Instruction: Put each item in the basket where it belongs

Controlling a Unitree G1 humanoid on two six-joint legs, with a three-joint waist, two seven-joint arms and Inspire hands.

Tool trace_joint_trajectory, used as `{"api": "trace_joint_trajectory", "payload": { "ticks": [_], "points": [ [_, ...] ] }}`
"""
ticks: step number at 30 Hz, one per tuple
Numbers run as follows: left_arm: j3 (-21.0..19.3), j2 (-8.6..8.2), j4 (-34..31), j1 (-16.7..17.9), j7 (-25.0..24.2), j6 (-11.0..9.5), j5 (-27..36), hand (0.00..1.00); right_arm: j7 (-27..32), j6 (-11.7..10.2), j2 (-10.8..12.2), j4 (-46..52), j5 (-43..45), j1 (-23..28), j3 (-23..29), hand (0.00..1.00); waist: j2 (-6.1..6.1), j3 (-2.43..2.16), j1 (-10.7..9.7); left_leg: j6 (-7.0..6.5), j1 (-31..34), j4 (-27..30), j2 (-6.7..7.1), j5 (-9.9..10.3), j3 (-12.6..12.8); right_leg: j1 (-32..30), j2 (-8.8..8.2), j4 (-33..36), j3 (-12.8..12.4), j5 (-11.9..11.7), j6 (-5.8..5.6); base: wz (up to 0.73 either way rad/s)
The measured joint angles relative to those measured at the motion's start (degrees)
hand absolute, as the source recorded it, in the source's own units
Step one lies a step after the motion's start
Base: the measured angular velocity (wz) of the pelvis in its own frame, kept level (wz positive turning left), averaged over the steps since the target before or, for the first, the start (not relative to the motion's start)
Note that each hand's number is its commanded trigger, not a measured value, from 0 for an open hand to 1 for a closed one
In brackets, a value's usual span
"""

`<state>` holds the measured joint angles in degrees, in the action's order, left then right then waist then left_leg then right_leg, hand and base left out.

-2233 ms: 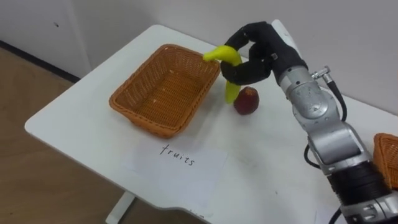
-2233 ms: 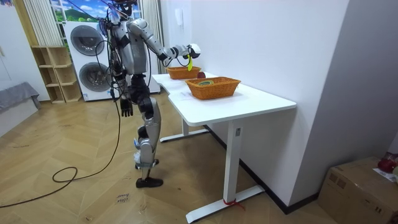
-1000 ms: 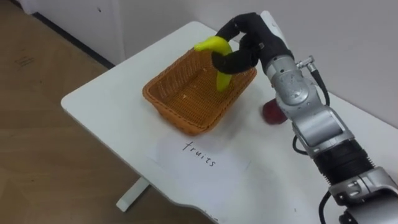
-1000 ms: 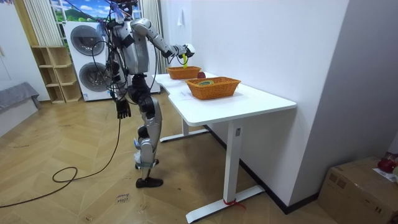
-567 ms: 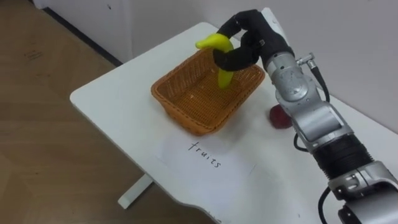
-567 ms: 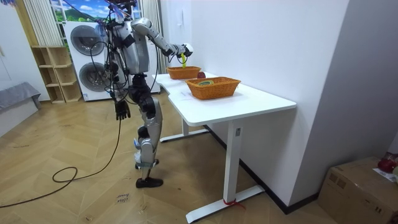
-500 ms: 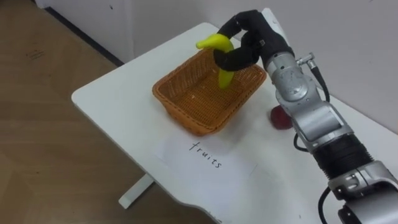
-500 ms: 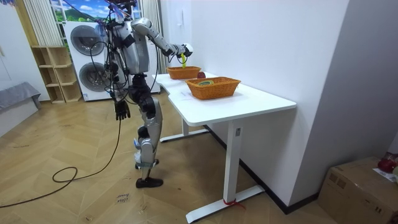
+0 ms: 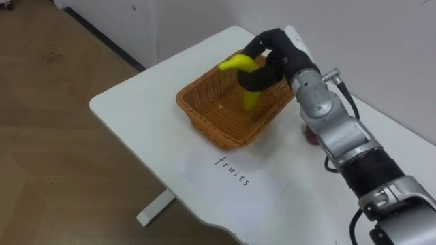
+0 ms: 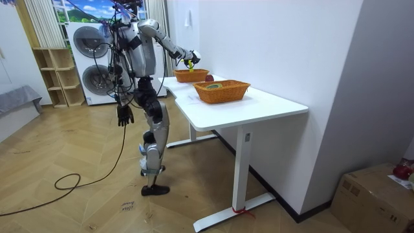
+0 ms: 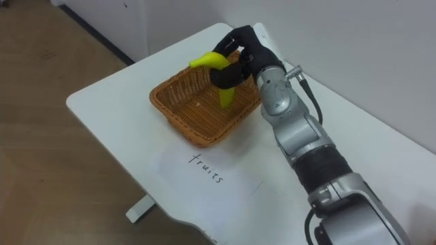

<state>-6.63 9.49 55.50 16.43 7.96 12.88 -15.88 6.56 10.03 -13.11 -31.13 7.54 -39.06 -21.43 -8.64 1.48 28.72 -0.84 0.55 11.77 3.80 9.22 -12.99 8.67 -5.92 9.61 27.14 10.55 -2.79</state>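
Banana [image 9: 235, 64] noted in left eye view gripped in the curled right hand [image 9: 283, 58] over the wicker basket [image 9: 204, 124] near the surface's [image 9: 136, 102] far left corner; room view, left hand [image 10: 124, 115] hanging beside the thigh, state indeterminate; right eye view, paper sheet [image 11: 211, 180] just beside the basket toward the near edge.

The scene is lit brightly and evenly; the source of the light cannot be told. The white table [image 9: 136, 112] is shown bright without harsh glare, and a soft, faint shadow is cast beside the wicker basket [image 9: 204, 128]. A mild sheen is seen on the wooden floor [image 10: 77, 207].
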Motion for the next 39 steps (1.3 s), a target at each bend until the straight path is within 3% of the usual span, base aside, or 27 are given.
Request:
{"api": "trace_joint_trajectory", "payload": {
  "ticks": [7,14,16,18,20,21,26,39],
  "points": [
    [0.0,0.04,0.0,0.1,-0.1,0.5,0.0,0.0,0.3,0.0,0.0,0.0,1.4,0.0,-0.3,1.0,0.02,-0.03,0.0,0.0,0.0,0.1,0.05,0.0,-0.2,0.1,0.02,0.0,0.0,0.0,0.0,0.01],
    [0.1,0.33,-0.9,0.6,-0.1,0.5,0.0,0.0,0.9,0.0,0.0,-0.1,2.4,0.0,-3.7,1.0,-0.1,-0.13,0.0,0.0,0.0,0.1,0.05,0.0,-0.2,0.2,0.02,0.0,-0.1,0.0,-0.01,0.0],
    [0.3,0.32,-1.6,1.0,-0.1,0.5,0.0,0.0,0.9,0.0,0.0,-0.1,2.7,0.0,-4.4,0.86,-0.17,-0.17,0.0,0.0,0.0,0.1,0.05,0.0,-0.2,0.2,0.03,0.0,-0.1,0.0,-0.01,0.0],
    [0.9,0.32,-2.1,1.1,-0.1,0.5,0.0,0.0,0.9,0.0,0.4,-0.8,3.7,0.0,-4.5,0.51,-0.17,-0.17,0.0,0.01,0.0,0.1,0.06,0.0,-0.2,0.2,0.03,0.0,-0.1,0.0,-0.01,0.0],
    [1.3,0.33,-2.8,1.2,0.0,0.5,0.0,0.0,0.7,0.0,1.4,-2.6,4.1,0.0,-4.6,0.03,-0.24,-0.22,0.0,0.03,0.0,0.2,0.08,0.0,-0.3,0.2,0.06,0.0,0.0,0.0,-0.02,0.0],
    [1.3,0.33,-2.8,1.2,0.0,0.5,0.0,0.0,0.7,0.0,1.7,-2.9,4.1,0.0,-4.6,0.0,-0.25,-0.23,0.0,0.03,-0.1,0.2,0.09,0.0,-0.3,0.2,0.07,0.0,0.0,0.0,-0.02,0.0],
    [1.4,0.32,-2.8,1.3,0.2,0.6,0.0,0.0,-0.1,-0.1,2.4,-4.3,4.5,0.0,-4.9,0.0,-0.67,-0.53,0.0,0.04,-0.1,0.1,0.12,0.0,-0.3,0.3,0.07,-0.1,-0.1,0.0,-0.04,0.0],
    [2.4,0.52,-2.8,1.4,0.0,0.7,0.1,0.0,-2.8,0.0,2.5,-4.4,9.0,0.0,-5.0,0.0,-0.68,-0.53,-0.1,0.08,-0.1,0.1,0.11,-0.2,-0.3,0.3,0.07,-0.1,-0.2,0.0,-0.04,0.0]
  ]
}}
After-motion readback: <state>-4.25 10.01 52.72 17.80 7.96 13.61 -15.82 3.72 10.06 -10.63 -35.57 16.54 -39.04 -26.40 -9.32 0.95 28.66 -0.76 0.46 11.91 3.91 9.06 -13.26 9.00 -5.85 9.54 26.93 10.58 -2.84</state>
